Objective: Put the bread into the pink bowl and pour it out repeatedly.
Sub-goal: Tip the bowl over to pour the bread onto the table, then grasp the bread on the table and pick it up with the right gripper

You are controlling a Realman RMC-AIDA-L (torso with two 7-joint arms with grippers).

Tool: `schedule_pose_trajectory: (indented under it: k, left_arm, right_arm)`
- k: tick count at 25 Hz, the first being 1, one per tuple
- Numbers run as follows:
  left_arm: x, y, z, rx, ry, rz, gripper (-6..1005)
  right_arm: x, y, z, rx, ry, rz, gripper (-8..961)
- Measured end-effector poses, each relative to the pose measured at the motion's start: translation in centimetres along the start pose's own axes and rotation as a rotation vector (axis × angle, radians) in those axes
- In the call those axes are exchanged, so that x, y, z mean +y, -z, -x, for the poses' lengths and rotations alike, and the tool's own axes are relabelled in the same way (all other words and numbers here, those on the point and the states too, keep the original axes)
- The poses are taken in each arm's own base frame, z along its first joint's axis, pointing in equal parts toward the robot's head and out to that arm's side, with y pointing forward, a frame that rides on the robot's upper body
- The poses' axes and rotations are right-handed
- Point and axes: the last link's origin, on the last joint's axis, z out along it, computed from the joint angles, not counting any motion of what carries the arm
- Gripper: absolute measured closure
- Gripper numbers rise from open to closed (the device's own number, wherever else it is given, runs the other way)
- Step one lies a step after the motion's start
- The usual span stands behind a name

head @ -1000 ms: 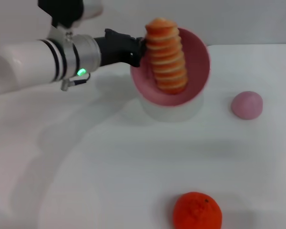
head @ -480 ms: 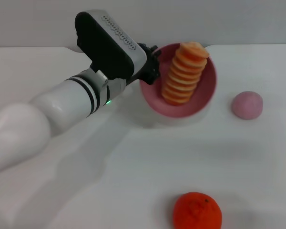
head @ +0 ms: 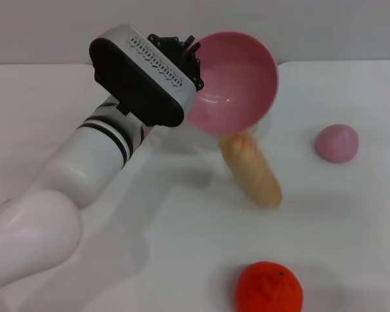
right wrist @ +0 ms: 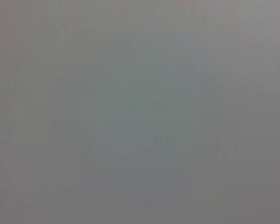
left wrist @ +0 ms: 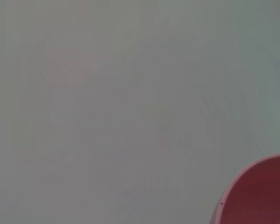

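Observation:
My left gripper [head: 194, 68] is shut on the rim of the pink bowl [head: 237, 84] and holds it lifted and tipped on its side, with the empty inside facing me. The bread [head: 251, 169] is falling through the air just below the bowl, its smooth tan side up, pointing toward the front right. A part of the bowl's rim [left wrist: 256, 196] shows in the left wrist view. The right gripper is out of view.
A small matte pink ball [head: 337, 143] sits on the table at the right. A round orange fruit [head: 269, 288] sits near the front edge. The white table [head: 351, 221] spreads all around them.
The left wrist has rolled further and tipped the bowl over. The bread has slid out of the bowl and is dropping toward the table below it.

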Motion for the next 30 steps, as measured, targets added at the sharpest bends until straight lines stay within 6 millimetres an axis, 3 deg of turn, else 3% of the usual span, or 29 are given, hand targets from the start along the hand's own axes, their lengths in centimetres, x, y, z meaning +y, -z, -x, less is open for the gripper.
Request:
schedule_pose_trajectory:
  k: [19,24,30]
  left_arm:
    - [0.6,0.3,-0.9,0.038,-0.012,-0.010,955]
    - [-1.4,-0.9,-0.8,0.006,0.107,0.019,956]
    - [-5.7,-2.9,-0.7,-0.090,0.340,0.191,956]
  right_arm:
    - [0.6,-0.6,-0.4,0.009,0.007,0.021,460]
    - [0.9,-0.8,-0.8,0.020,0.001,0.030,460]
    - [1.2,-0.8,-1.4,0.042,0.002,0.045,460]
